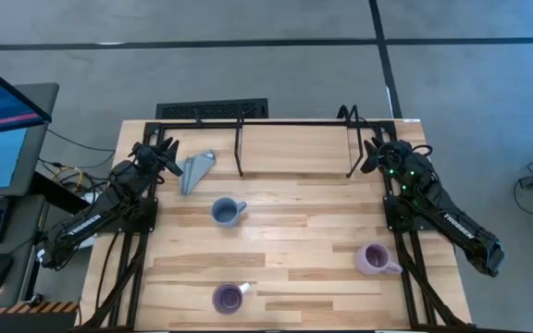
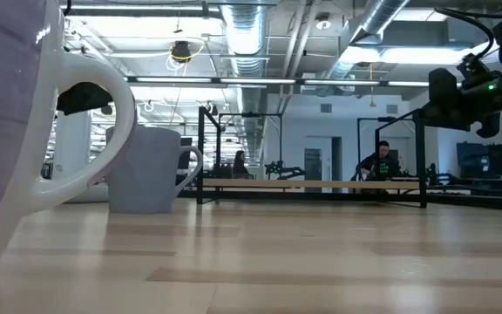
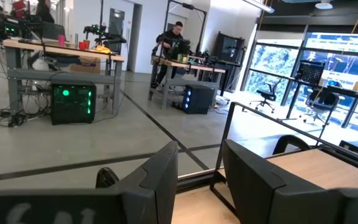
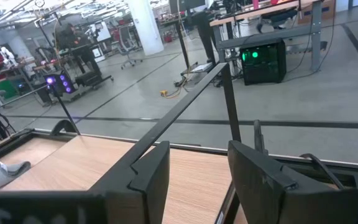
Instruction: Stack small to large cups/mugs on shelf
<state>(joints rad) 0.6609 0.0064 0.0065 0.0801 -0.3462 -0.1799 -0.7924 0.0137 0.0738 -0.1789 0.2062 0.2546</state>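
While both grippers hang released and empty by the shelf (image 1: 294, 148), the blue-grey mug (image 1: 225, 212) sits nearer the left gripper (image 1: 167, 154).

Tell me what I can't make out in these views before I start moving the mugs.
- Purple mug: in the low view it sits so close that the picture's left edge cuts most of it off.
- Lilac mug: absent from the low view and both wrist views.
- Left gripper: mostly hidden behind the purple mug in the low view.
- Shelf: the low view shows it far off, behind the blue-grey mug.
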